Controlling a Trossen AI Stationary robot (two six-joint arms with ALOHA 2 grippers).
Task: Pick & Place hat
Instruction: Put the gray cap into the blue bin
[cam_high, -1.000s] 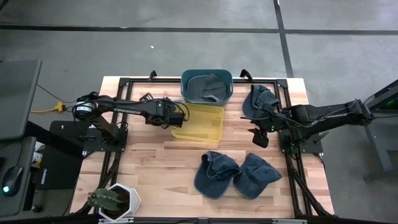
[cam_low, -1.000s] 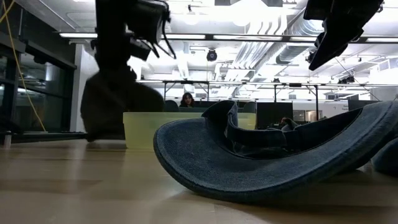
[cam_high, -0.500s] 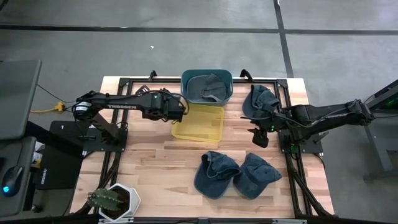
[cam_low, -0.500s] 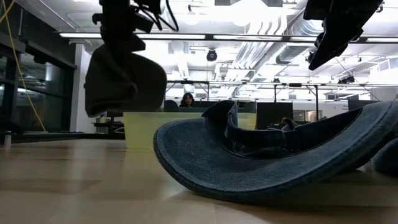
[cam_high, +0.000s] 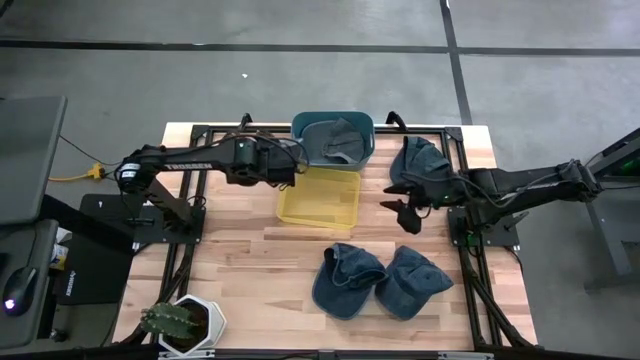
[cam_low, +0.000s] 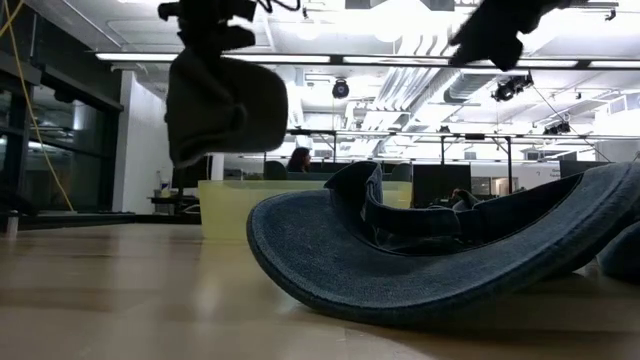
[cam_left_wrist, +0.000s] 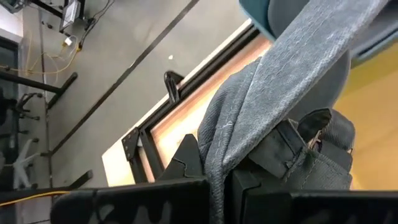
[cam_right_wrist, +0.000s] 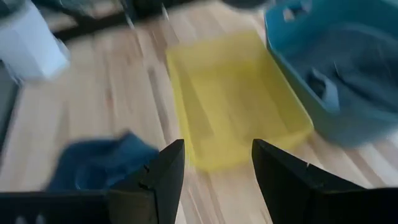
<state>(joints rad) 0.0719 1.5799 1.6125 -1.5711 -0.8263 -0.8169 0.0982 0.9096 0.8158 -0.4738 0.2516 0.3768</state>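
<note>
My left gripper hovers between the yellow tray and the teal bin, shut on a grey hat that hangs under it. The high view hides that hat beneath the arm. Another grey hat lies inside the bin. Two blue hats rest on their brims near the table's near edge, and a third blue hat lies by the right arm. My right gripper is open and empty above the table, right of the tray. My left gripper pinches a fold of the grey hat's cloth between its two fingers. The fingers come from above. The hat is lifted clear of the table and hangs bunched below them.
A potted cactus stands at the near left corner. Black frame rails run along the table's edges. The nearest blue hat fills the low view. Bare wood lies left of the tray.
My left gripper has risen and moved slightly toward the table's far edge, carrying the grey hat up, well clear of the table. My right gripper has shifted slightly toward the table's left and turned, staying open.
</note>
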